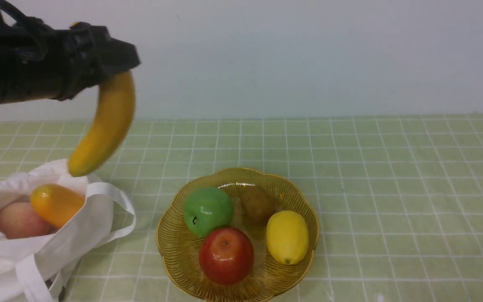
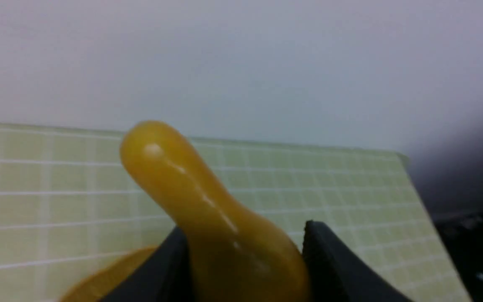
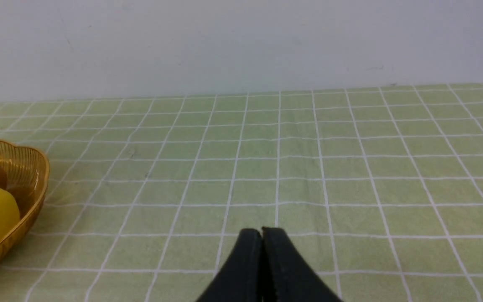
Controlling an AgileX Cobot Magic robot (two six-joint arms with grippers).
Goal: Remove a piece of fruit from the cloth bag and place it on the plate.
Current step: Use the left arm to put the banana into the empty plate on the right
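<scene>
1. The step in hand is the carry. The left gripper (image 1: 118,63) is clamped on the top end of the banana (image 1: 105,126), high above the table. In the left wrist view its two dark fingers (image 2: 338,264) press on either side of the fruit.
2. The banana hangs down, curved, with its lower tip just above the open mouth of the cloth bag (image 1: 57,251). It is clear of the cloth and well to the left of the plate (image 1: 174,247).
3. An orange mango (image 1: 56,204) and a pinkish peach (image 1: 19,220) lie in the bag.
4. The plate holds a green apple (image 1: 208,211), a red apple (image 1: 226,255), a lemon (image 1: 287,236) and a brown kiwi (image 1: 257,203), which leaves little bare room.
5. The right gripper (image 3: 261,235) sits low over the green checked cloth (image 3: 350,167) beside the plate, its fingers pressed together and empty.
6. The next move likely calls for swinging the banana rightward over the plate. It would then be lowered and laid across the fruit or along the rim before the fingers let go, since so long a fruit could roll off.
</scene>
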